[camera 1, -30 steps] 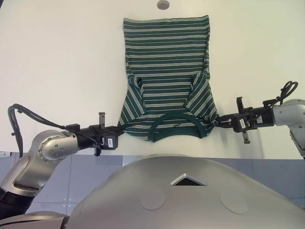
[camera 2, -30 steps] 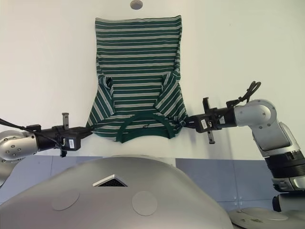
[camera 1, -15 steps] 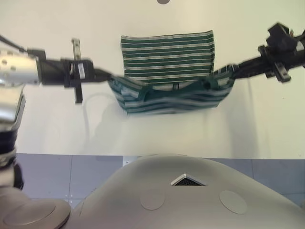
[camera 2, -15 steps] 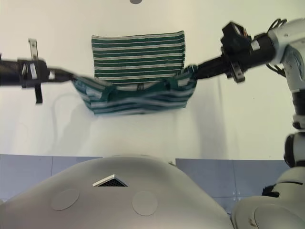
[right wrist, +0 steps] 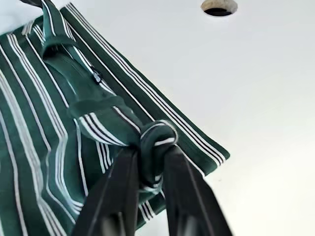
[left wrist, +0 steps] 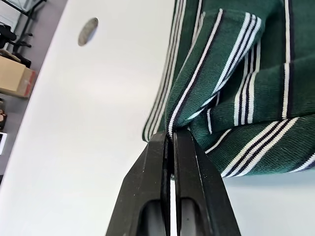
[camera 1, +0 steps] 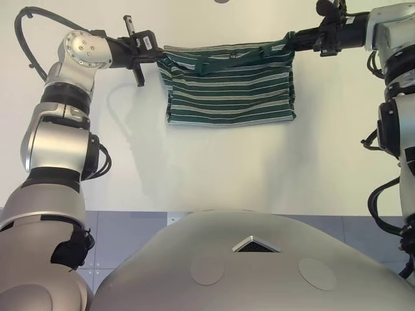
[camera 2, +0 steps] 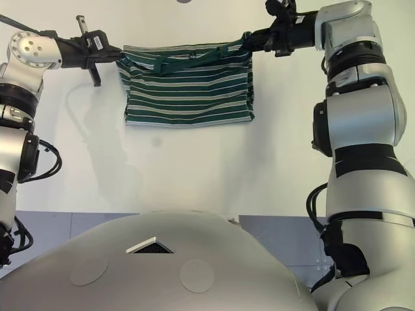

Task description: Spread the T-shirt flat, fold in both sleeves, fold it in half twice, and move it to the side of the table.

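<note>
The green T-shirt (camera 1: 228, 85) with white stripes lies folded in half on the white table (camera 1: 194, 168), far from me. Its collar edge runs along the far side. My left gripper (camera 1: 159, 54) is shut on the shirt's far left corner, and the left wrist view shows the black fingers (left wrist: 162, 196) pinching the striped fabric (left wrist: 231, 93). My right gripper (camera 1: 292, 37) is shut on the far right corner, where cloth bunches between its fingers (right wrist: 123, 191). Both arms stretch out over the table, holding the top edge taut.
A small round grey hole (right wrist: 219, 7) sits in the table just beyond the shirt, also seen as a grey hole (left wrist: 87, 31) in the left wrist view. Bare white tabletop lies on both sides and in front of the shirt.
Both grippers have carried the shirt's collar end away from me over the lower half. The raised fold now lies over the far edge, so the shirt is halved.
</note>
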Tool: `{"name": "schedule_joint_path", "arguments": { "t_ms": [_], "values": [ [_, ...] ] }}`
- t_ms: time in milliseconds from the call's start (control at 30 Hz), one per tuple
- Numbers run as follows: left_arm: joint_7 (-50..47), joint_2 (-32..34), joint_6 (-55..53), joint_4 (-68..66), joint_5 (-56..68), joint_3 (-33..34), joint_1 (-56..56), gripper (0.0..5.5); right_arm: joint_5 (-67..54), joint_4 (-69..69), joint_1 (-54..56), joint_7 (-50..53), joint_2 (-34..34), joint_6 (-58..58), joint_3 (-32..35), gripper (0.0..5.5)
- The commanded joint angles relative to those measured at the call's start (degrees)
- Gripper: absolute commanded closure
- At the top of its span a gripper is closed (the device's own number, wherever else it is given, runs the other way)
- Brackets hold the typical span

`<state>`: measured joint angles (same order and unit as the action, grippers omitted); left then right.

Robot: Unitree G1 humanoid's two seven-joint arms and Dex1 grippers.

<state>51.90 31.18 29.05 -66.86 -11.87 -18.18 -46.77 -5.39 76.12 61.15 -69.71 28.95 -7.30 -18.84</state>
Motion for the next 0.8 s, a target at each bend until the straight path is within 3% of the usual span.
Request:
{"name": "schedule_joint_path", "arguments": {
  "t_ms": [33,167,267,433,533,667,800],
  "values": [
    [-3.03,-3.70,-5.88,-3.17,3.43,5.21,-3.19,4.92,1.56,0.56,-0.04,2.08,-1.99,1.54,4.17,4.08],
    [-3.93,-5.90,-19.75,-4.92,10.28,13.27,-4.22,4.34,5.18,-0.04,-2.77,17.57,-3.67,6.83,6.38,3.41],
    [-10.11,-4.96,-32.07,-6.08,15.44,20.24,-3.10,3.69,5.29,-2.07,-4.41,27.22,-5.42,9.11,9.59,3.35],
    [-12.98,-3.82,-31.11,8.75,19.58,25.50,5.28,3.05,0.53,-20.26,-13.18,18.72,-13.16,10.33,10.80,3.35],
    [-15.28,-4.63,-31.64,27.20,20.31,26.00,14.22,3.05,1.56,-39.01,-23.62,14.53,-15.22,5.59,4.58,3.35],
    [-27.52,-12.16,-46.96,55.04,28.59,30.94,22.73,3.05,12.74,-57.84,-35.50,14.28,-11.63,0.04,-8.27,3.35],
    [-35.76,-13.54,-54.38,73.83,25.69,29.37,29.33,3.05,16.81,-69.05,-41.54,11.36,-5.41,-4.55,-12.59,3.35]
  ]
}}
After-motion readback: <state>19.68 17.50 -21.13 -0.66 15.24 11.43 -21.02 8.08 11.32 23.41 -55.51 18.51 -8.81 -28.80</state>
